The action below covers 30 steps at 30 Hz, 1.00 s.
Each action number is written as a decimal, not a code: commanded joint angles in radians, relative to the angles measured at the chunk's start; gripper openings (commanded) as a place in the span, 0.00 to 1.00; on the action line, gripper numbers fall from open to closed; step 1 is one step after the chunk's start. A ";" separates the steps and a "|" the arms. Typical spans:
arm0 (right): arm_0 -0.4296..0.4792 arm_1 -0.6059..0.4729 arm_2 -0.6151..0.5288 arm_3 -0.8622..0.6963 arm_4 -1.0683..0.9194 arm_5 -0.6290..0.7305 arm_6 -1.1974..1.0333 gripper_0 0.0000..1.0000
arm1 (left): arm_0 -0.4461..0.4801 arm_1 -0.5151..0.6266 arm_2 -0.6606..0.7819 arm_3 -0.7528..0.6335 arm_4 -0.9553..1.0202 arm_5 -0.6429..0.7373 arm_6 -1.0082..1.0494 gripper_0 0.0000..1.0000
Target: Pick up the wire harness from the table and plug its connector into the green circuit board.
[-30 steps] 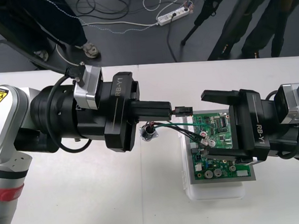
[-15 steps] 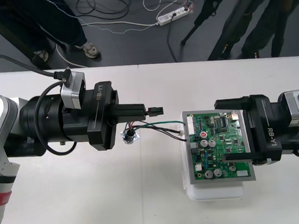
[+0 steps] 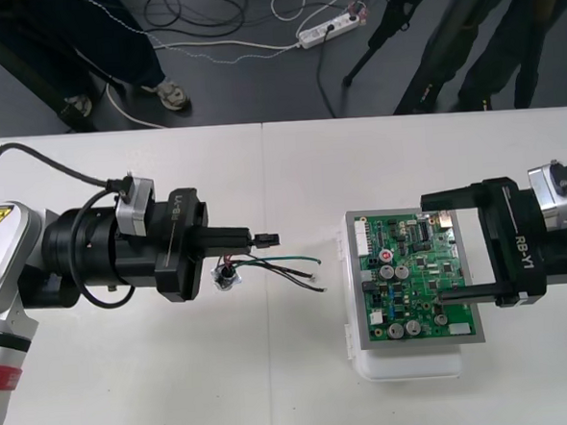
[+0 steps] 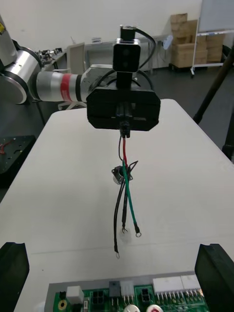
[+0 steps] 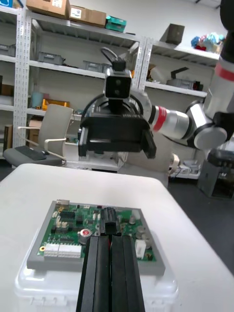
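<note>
Your left gripper (image 3: 251,240) sits farther back from the green circuit board (image 3: 417,274), clamped on the stiff plug (image 3: 266,240). Hold there, since the light wires (image 3: 287,262) likely flop. Right gripper (image 3: 451,250) stands open.

Left arm (image 3: 3,268): white shell with a yellow triangular hazard sticker (image 3: 2,214), a red ring (image 3: 0,376), then a fat black cylindrical wrist. Left gripper (image 3: 256,240): blocky black body with white "RB-Y1" lettering (image 3: 179,211), and a silver camera block (image 3: 134,207) on top fed by a thin looping black cable (image 3: 44,158). Its fingers (image 5: 97,273) are long flat black bars. Right gripper (image 3: 445,249): same black body and lettering, with a silver camera (image 3: 550,196). Right arm (image 5: 180,124): rounded silver links, red ring.
</note>
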 commanded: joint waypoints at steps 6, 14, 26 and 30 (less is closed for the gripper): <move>-0.034 -0.110 -0.085 -0.121 0.091 -0.007 -0.173 1.00 | 0.010 0.022 -0.013 0.094 -0.020 -0.062 -0.105 0.00; -0.017 -0.226 -0.094 -0.172 0.169 -0.007 -0.245 1.00 | 0.004 0.022 -0.039 0.172 -0.052 -0.062 -0.136 0.00; 0.073 -0.309 -0.075 -0.282 0.389 -0.007 -0.252 1.00 | -0.008 0.022 -0.081 0.235 -0.059 -0.062 -0.179 0.00; 0.082 -0.325 -0.025 -0.302 0.462 -0.007 -0.258 1.00 | -0.019 0.016 -0.099 0.283 -0.048 -0.062 -0.237 0.00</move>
